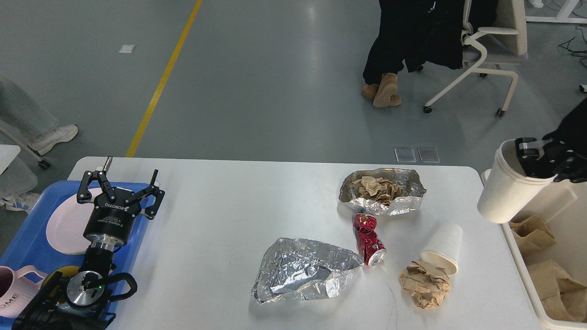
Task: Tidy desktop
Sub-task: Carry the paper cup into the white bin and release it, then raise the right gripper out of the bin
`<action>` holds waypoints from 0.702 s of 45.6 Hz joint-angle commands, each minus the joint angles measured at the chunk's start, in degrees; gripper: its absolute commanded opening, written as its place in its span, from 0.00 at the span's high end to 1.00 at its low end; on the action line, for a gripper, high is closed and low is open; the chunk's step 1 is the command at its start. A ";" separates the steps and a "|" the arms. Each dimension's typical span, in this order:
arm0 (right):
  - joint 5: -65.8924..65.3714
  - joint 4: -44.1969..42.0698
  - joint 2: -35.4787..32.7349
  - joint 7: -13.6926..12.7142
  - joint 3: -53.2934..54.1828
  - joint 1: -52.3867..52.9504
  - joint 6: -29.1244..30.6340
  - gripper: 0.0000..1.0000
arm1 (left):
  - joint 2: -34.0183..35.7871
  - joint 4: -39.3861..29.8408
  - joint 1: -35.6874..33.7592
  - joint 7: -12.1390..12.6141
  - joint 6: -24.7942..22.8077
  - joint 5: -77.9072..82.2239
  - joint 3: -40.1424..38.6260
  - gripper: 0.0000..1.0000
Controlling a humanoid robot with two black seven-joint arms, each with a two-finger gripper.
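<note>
Smooth white desk (220, 215) with a faint sheen, crinkled shiny foil sheet (302, 275), crushed glossy red metal can (368, 239), matt white paper cup (509, 190) in my right tool (534, 158), rough brown crumpled paper (425, 286), glossy blue plastic tray (25, 243).

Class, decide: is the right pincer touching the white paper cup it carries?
Touching. The head view shows the right pincer clamped on the rim of the paper cup, one finger inside.

A white desktop (220, 206) with rounded corners. On its left edge sits a blue tray (27, 243). Toward the right lie two crumpled foil sheets (302, 275) (383, 190), the far one holding brown paper, a crushed red can (369, 238), a tipped paper cup (442, 247) and a brown paper wad (424, 284).
</note>
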 commanded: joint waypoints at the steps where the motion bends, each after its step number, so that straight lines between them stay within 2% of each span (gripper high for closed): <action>1: 0.33 -1.35 -5.88 -0.23 -6.00 -2.55 -9.25 1.00 | 0.00 0.00 0.00 0.00 -0.08 0.00 0.08 0.04; 7: -1.51 -9.07 -16.25 -1.55 -7.68 -13.00 -15.94 1.00 | 0.00 0.00 0.00 0.00 0.01 0.00 0.08 0.04; 11: -2.13 -17.50 -22.23 -1.55 -5.58 -22.23 -16.21 1.00 | 0.00 0.00 0.09 0.00 0.01 0.00 0.08 0.04; 17: -2.13 -29.98 -28.12 -1.46 3.99 -38.92 -17.18 1.00 | 0.00 0.00 0.00 0.00 0.01 0.00 0.08 0.04; 22: -2.13 -39.82 -29.45 -1.46 17.17 -55.61 -18.40 1.00 | 0.00 0.00 0.09 0.00 0.01 0.00 0.08 0.04; 26: -1.95 -49.49 -28.83 -1.46 27.10 -71.17 -21.91 1.00 | 0.00 0.00 0.00 0.00 -0.08 0.00 0.00 0.04; 32: -1.69 -62.24 -24.62 -1.55 38.53 -88.49 -24.91 1.00 | 0.00 0.00 0.00 0.00 -0.08 0.00 0.00 0.04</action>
